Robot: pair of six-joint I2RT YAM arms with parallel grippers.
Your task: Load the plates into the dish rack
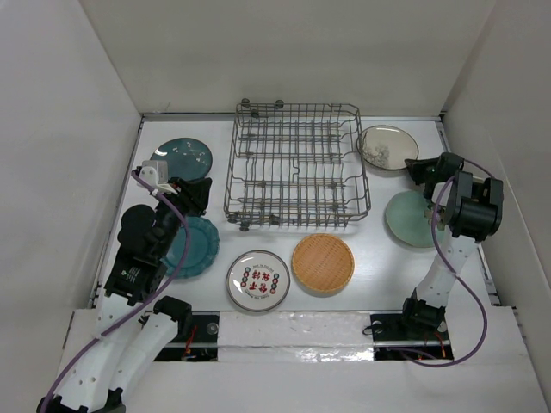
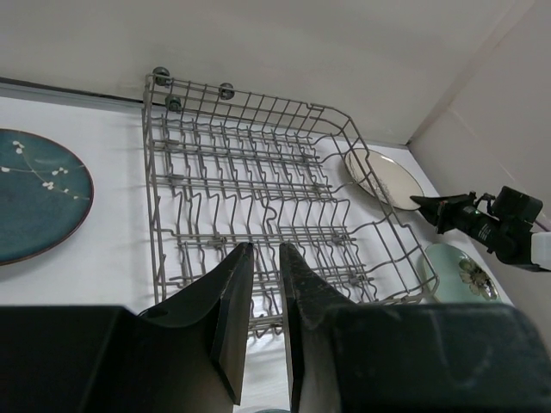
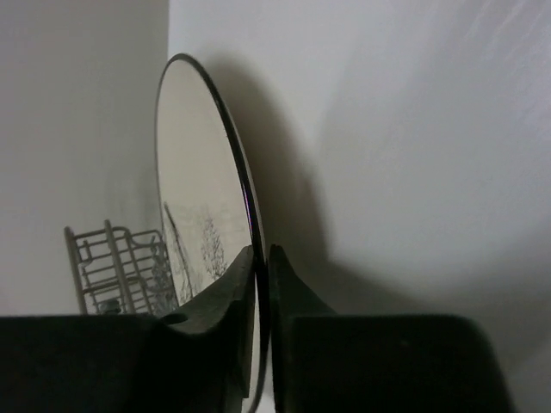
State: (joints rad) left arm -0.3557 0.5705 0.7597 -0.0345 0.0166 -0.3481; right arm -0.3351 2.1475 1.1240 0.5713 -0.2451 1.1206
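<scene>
**Beige-grey plate taken by the rim, upper right**

Clamped on the near edge of the beige-grey plate (image 1: 387, 146) by the right gripper (image 1: 420, 168), upper right of the overhead view, just beside the right end of the dish rack (image 1: 297, 168) and not touching it. Confirmed in the right wrist view: fingers drawn in on either side of the rim, edge running up between them. Taken at the rim rather than the face, presumably so as to stand it upright between the tines. Cannot tell whether lifted clear of the table.

No plates in the rack yet. Lying flat: dark teal speckled plate (image 1: 182, 157) at upper left, teal scalloped plate (image 1: 196, 245) below it, white patterned plate (image 1: 258, 280) and tan-orange plate (image 1: 323, 264) at lower centre, pale green plate (image 1: 409, 219) at right.

Left gripper (image 1: 202, 189) aimed at the rack from the left, fingers slightly parted around nothing; seemingly waiting its turn.
</scene>
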